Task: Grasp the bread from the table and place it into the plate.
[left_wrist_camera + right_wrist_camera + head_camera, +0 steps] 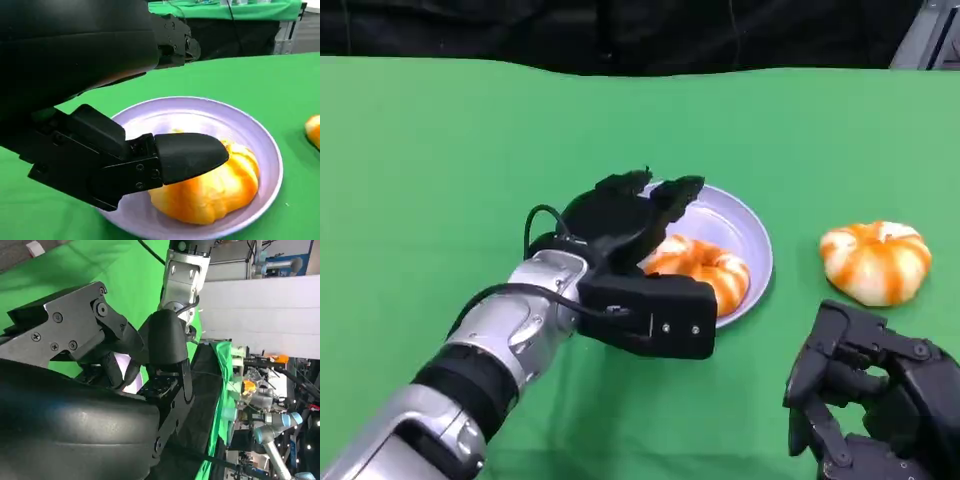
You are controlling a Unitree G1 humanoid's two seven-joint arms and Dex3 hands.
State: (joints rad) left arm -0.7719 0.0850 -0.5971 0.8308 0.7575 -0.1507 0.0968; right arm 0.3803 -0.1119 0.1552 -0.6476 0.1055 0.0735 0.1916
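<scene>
Head view, centre: a pale plate (745, 232) on the green table (440, 170), with one orange-striped bread (705, 268) lying inside it. Over the plate's left side, the left hand (630, 225), reaching in from the lower left on its silver forearm (470, 370), fingers spread apart above the bread and closed on nothing. Right of the plate and well apart from it, a second bread (876, 260) resting on the cloth. Lower right corner: the right hand (865, 400), fingers curled in with nothing between them, just below that second bread and not touching it.

Left wrist view, closer in: the plate's rim (272, 165) and the bread (215, 192) sitting on the right half of the plate, one black fingertip (190, 157) lying across in front of it; contact or a gap, cannot tell. At the right edge, a sliver of the second bread (314, 131).

Right wrist view: mostly the right hand's own shell and fingers (165, 340) up close, bent inward, with the other forearm (182, 277) at the top and a patch of the plate (122, 372) glimpsed between the fingers.
</scene>
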